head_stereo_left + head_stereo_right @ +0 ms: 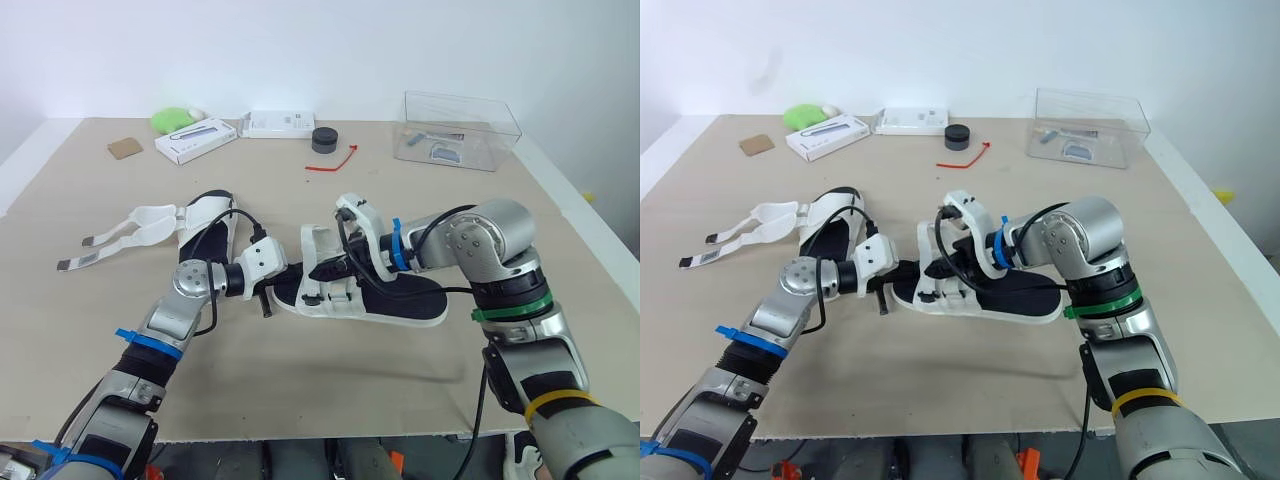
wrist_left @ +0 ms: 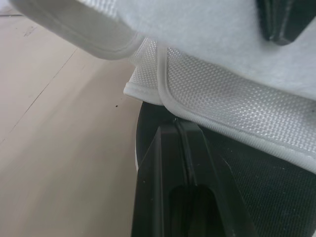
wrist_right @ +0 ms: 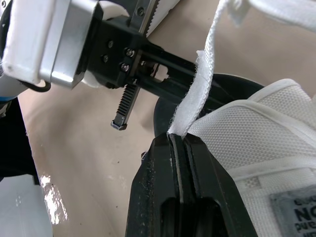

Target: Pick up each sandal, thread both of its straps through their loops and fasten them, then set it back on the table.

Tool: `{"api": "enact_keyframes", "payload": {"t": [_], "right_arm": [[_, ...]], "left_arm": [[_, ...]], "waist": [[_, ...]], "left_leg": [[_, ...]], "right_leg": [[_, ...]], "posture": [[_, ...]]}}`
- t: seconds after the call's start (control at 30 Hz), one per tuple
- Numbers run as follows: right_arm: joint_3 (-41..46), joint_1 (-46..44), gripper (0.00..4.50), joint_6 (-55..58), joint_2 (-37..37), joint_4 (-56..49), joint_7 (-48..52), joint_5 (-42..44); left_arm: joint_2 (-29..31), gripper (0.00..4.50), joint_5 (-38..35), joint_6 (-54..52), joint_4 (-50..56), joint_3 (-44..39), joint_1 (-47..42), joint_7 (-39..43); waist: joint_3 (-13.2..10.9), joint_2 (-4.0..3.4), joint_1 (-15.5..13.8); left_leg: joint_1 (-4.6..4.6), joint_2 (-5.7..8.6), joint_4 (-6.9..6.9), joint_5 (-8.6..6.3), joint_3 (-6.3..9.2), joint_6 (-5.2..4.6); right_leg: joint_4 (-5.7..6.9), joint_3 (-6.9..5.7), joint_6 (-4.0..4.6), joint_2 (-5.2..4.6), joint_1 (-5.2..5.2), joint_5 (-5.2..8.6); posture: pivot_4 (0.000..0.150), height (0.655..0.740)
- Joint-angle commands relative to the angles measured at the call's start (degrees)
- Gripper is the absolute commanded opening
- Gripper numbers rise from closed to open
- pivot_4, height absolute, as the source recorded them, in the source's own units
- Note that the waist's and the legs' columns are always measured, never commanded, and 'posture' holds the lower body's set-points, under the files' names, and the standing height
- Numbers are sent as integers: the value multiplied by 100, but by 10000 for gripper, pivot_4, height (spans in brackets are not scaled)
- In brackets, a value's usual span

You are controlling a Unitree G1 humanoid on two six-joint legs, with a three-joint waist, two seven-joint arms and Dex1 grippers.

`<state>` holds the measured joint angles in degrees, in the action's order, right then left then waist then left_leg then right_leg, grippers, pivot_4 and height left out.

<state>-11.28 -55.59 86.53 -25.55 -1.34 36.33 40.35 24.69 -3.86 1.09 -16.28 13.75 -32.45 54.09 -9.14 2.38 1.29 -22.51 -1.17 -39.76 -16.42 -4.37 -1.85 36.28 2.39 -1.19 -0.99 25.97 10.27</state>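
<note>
- The sandal being worked on (image 1: 400, 305) sits mid-surface, black footbed up. Its white mesh upper is at the end nearer the left arm, and both arms meet over it.
- The right claw (image 3: 178, 140) is clamped tight on a white strap (image 3: 205, 84), which comes straight up out from between the fingers. That strap is loose, not fastened.
- The left claw (image 2: 177, 123) has its fingers pressed together, with the tips tucked in right under the edge of the mesh upper by the sole. Can't honestly tell if it's pinching anything in there.
- The second sandal (image 1: 205, 225) lies on the surface (image 1: 300, 380) off to the robot's left, near the first one but not touching it. Its white straps (image 1: 110, 245) are flopped open and splayed outward.
- Along the far edge there's a clear plastic box (image 1: 460, 130), a small black round thing (image 1: 323, 140), a red tie (image 1: 335, 162), two white boxes (image 1: 195, 140) and something green (image 1: 175, 118), all well away from the sandals.
</note>
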Motion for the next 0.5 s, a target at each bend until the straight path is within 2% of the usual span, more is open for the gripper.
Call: {"api": "enact_keyframes", "payload": {"t": [0.03, 0.5], "right_arm": [[71, 167, 1345, 126, -95, -555, 50, 137], [-127, 1012, 1345, 14, -234, -1712, -194, 14]], "left_arm": [[21, 0, 173, -95, -45, 75, 92, -51], [-39, 0, 196, -68, -132, 103, 40, -53]], "waist": [[0, 0, -1], [2, -1, -4]], "left_leg": [[0, 0, 0, 0, 2, 0], [0, 2, 0, 0, 3, 0]], "right_leg": [[0, -1, 0, 0, -1, 0], [-1, -4, -1, -1, -3, 1]], "posture": [[1500, 7400], [1500, 7400]]}}
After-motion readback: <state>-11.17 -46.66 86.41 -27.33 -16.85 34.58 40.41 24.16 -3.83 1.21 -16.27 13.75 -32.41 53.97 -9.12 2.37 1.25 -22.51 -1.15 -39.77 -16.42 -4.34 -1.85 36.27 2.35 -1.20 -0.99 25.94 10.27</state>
